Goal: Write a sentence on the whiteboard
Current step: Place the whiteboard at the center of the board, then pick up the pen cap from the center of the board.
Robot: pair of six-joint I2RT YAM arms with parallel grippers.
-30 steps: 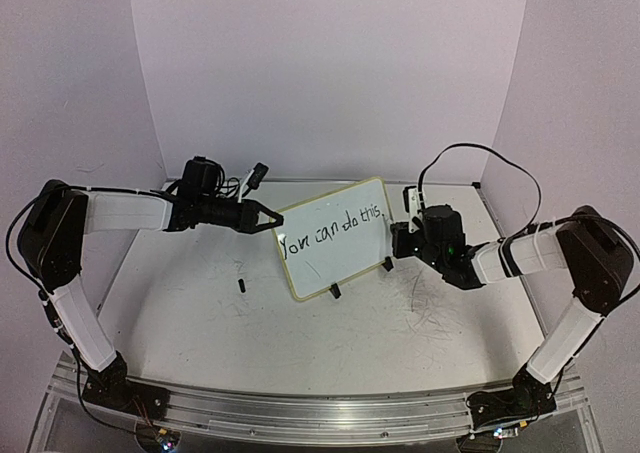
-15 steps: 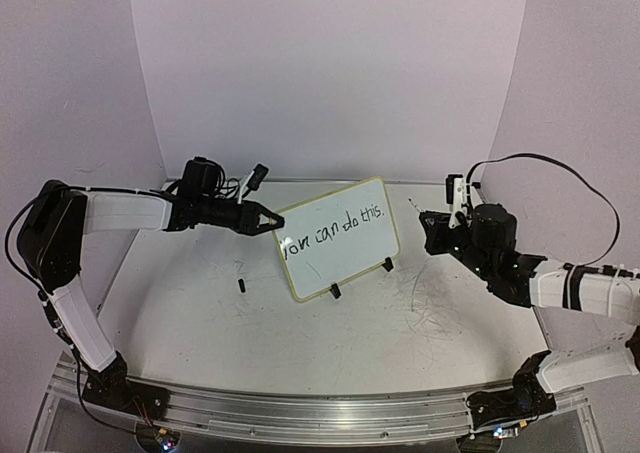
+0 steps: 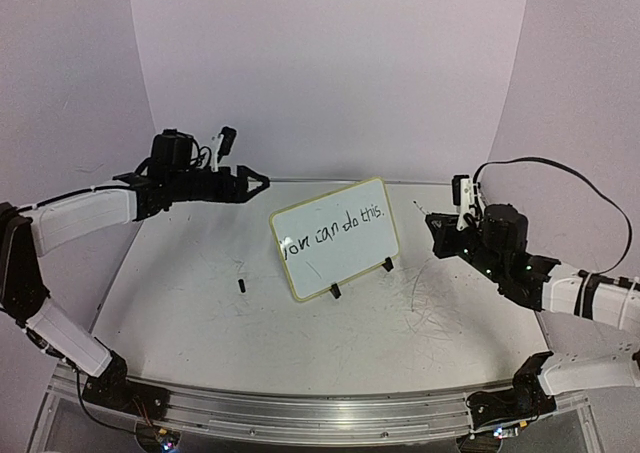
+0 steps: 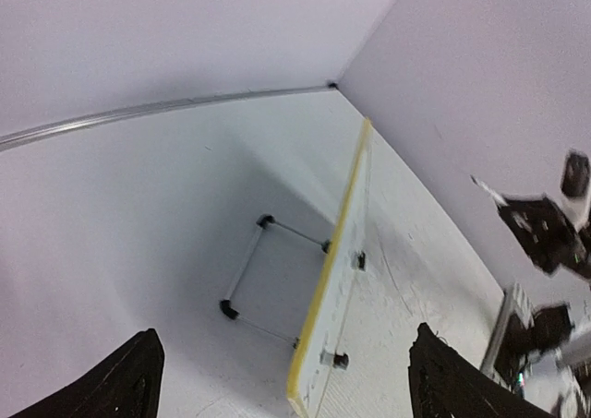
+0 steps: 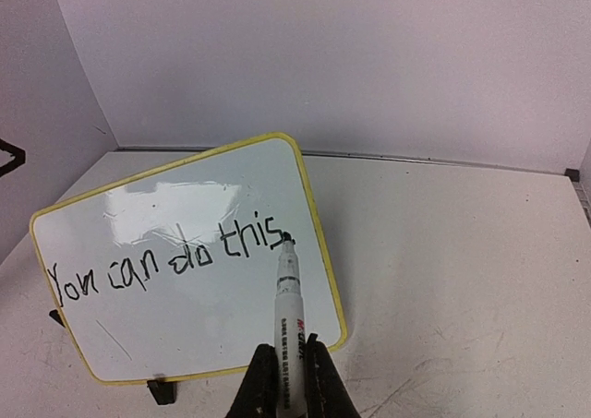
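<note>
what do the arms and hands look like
The left arm and right arm have white tubular segments between bulky black joints. The left hand and right hand are black, each with two tapered fingers. A thin black cable loops over the right wrist.

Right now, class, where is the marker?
In the right wrist view the marker is bottom centre, held by the right gripper, tip toward the end of the sentence on the whiteboard.

Scuffed white table (image 3: pixel 200 323), whiteboard (image 3: pixel 335 241) standing, small black piece (image 3: pixel 241 285)
</note>
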